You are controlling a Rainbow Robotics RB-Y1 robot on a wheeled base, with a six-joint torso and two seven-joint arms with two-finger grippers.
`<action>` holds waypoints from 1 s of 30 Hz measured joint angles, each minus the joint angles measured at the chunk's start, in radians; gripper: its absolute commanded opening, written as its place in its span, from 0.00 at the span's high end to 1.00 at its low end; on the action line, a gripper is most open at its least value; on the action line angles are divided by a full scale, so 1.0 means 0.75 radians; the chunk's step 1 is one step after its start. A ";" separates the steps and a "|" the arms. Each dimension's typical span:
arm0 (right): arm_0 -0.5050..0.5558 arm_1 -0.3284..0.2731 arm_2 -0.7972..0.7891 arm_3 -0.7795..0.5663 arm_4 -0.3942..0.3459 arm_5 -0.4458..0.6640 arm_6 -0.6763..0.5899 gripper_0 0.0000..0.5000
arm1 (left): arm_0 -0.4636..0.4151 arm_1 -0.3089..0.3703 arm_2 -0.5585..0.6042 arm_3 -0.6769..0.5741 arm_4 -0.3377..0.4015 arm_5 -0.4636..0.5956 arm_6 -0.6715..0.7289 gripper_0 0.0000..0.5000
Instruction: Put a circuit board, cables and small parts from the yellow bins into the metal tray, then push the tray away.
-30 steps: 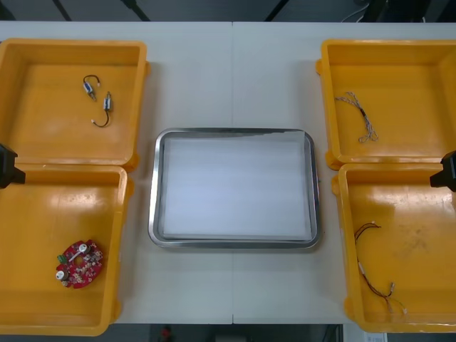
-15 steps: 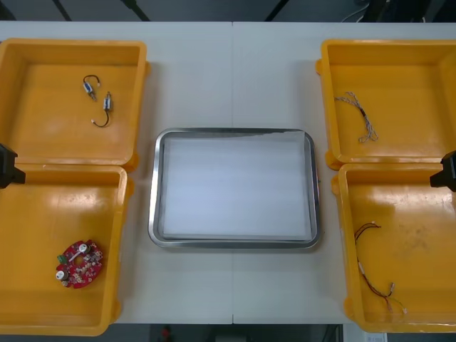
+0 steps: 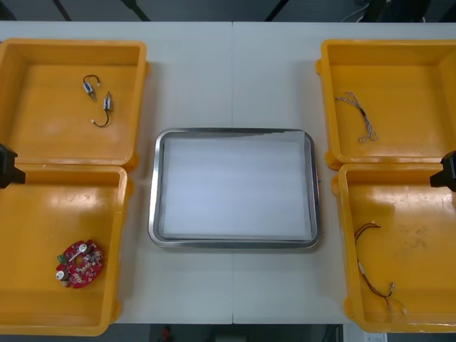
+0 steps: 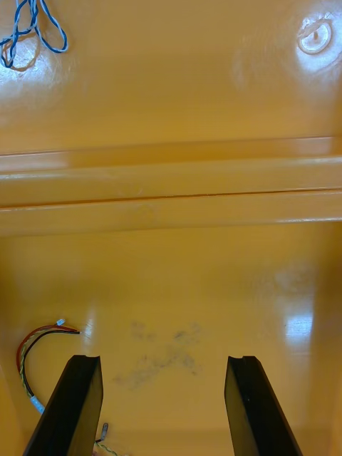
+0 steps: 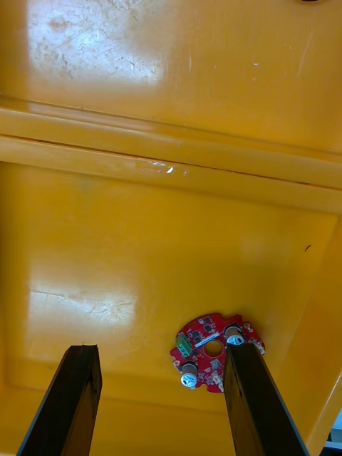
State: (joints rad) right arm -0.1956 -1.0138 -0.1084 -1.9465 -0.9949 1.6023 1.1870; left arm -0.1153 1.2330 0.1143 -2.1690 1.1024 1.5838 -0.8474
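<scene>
Overall light: I get a bright, even picture from above; the light falls from overhead onto the pale table (image 3: 235, 78).
Tray: the metal tray (image 3: 154, 189) gives back a soft white sheen inside, darker along its far rim.
Bins: the yellow bins (image 3: 43, 214) carry pale glossy patches on their floors, strongest under both wrist cameras.
Shadows: soft and short, hugging the bins' inner walls.
Glints: the circuit board (image 5: 201, 333) has round metal caps that catch the light.

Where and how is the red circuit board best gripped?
By one of its round metal caps, from straight above, I'd judge: the circuit board lies flat in the yellow bin, clear of its walls, so the open left gripper can straddle a cap.
</scene>
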 measured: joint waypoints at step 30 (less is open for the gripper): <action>0.000 0.000 0.000 0.000 0.000 0.000 0.000 0.00 | 0.000 0.000 0.000 0.000 0.000 0.000 0.000 0.00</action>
State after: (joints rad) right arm -0.1956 -1.0138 -0.1084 -1.9465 -0.9949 1.6023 1.1870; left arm -0.1153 1.2330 0.1143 -2.1690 1.1024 1.5838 -0.8474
